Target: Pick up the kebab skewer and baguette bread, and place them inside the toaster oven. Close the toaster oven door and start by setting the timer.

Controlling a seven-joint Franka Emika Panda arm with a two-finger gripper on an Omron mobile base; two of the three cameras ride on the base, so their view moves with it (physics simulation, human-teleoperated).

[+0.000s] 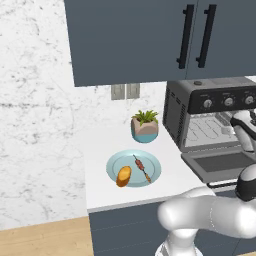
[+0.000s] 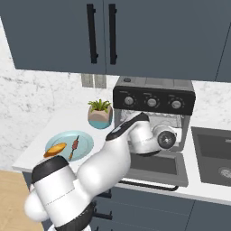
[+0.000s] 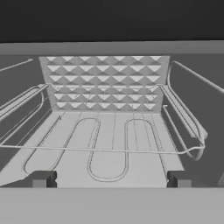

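Nothing loaded yet: food on the plate, oven open.

Baguette bread [image 1: 123, 176] and kebab skewer [image 1: 142, 169] lie side by side on the plate [image 1: 152, 165] at the table's [image 1: 100, 195] front edge, at 9 o'clock of the toaster oven [image 1: 210, 117]; its door [image 1: 220, 162] hangs down, rack bare, fingers [image 3: 41, 178] spread empty inside.

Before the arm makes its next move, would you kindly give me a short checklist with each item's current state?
1. Oven door down: ok, it lies open and flat.
2. Oven free for food: ok, the rack is bare in the hand view.
3. Gripper free: ok, fingers wide apart at the oven mouth, nothing between them.
4. Skewer reachable: ok, it lies on the plate.
5. Baguette reachable: ok, on the plate left of the skewer, apart from it.
6. Timer knob setting: cannot tell, too small.
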